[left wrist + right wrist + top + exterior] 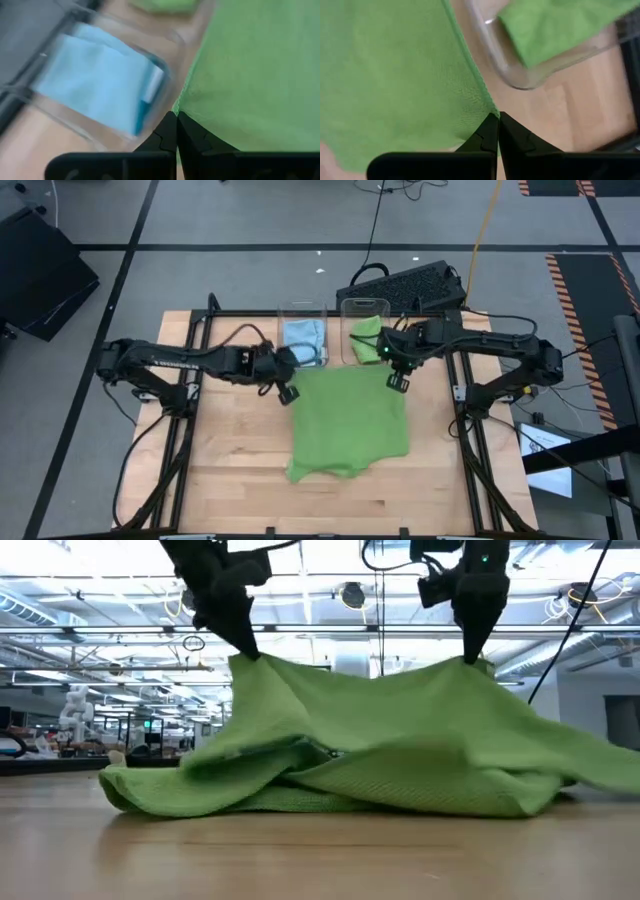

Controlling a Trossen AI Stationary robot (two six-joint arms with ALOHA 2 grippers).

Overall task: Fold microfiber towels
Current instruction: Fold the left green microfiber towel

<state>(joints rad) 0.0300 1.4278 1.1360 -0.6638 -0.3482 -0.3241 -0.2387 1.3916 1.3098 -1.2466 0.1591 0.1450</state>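
A lime green microfiber towel (350, 425) lies spread in the middle of the table. Its two far corners are raised and its near part (300, 795) rests crumpled on the wood. My left gripper (288, 392) is shut on the far left corner. My right gripper (398, 383) is shut on the far right corner. In the low view both grippers (245, 652) (470, 658) point down into the cloth's two peaks. A folded light blue towel (100, 85) lies in a clear bin (303, 338). Another green towel (555, 30) lies in the bin (363, 330) beside it. My left gripper pinches the green towel's far left corner (192, 112) between its two fingers, slanting down from the table's left. The corner is lifted and the cloth slopes down from it to the table. My right gripper pinches the far right corner (480, 112) between its two fingers, pointing steeply down from above. That corner is lifted too, and the edge between the two corners sags a little.
The two clear bins stand side by side at the table's far edge, just beyond both grippers. A black case with a handle lies behind the table. Bare wood (230, 470) shows to the left, the right and the near side of the towel.
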